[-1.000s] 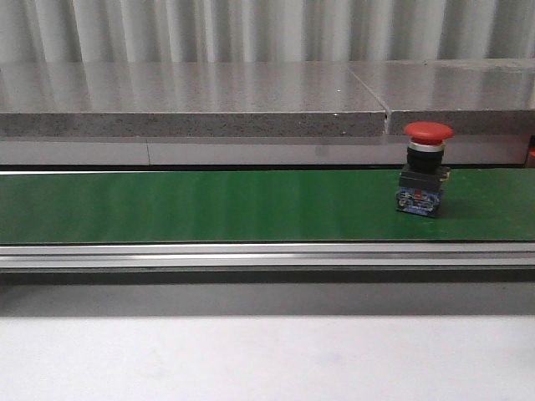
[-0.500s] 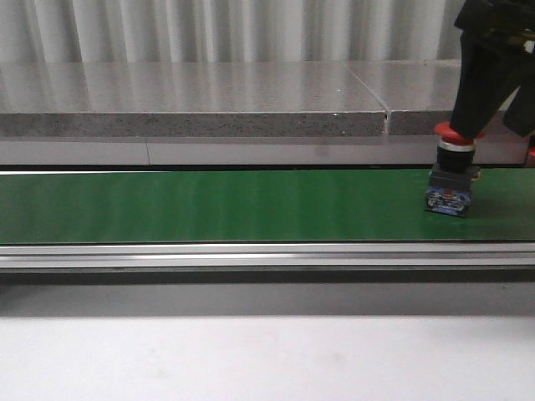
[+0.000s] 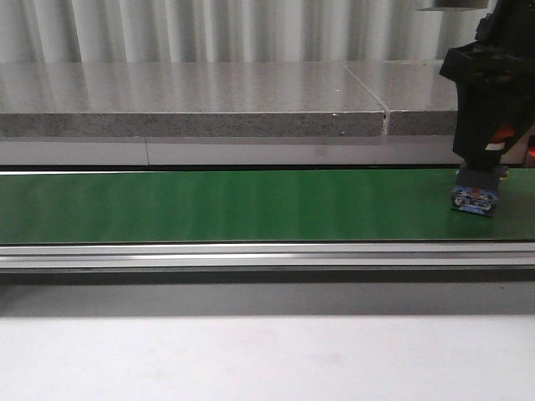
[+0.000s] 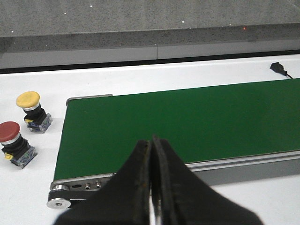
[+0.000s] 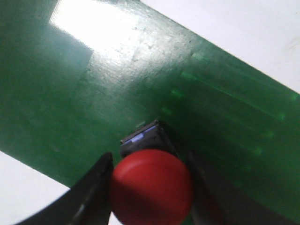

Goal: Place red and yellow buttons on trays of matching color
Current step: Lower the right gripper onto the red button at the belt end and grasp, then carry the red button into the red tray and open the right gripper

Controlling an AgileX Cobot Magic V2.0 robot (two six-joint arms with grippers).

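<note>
A red button point(image 5: 151, 185) with a blue-and-black base point(image 3: 474, 199) stands on the green belt point(image 3: 209, 205) at its far right end. My right gripper point(image 3: 482, 163) has come down over it, with one finger touching each side of the red cap point(image 5: 151, 185). Only a sliver of red shows in the front view. In the left wrist view a yellow button point(image 4: 28, 100) and a second red button point(image 4: 10, 133) stand on the white table beside the belt's end. My left gripper point(image 4: 151, 140) hangs shut and empty above the belt's near rail. No tray is in view.
A grey stone ledge point(image 3: 192, 100) runs behind the belt. An aluminium rail point(image 3: 251, 255) edges the belt's front, with white table point(image 3: 251, 359) before it. A small black plug point(image 4: 277, 67) lies on the table past the belt.
The red button has ridden rightward along the belt. My right gripper entered from above, dropped lower and now encloses the cap.
</note>
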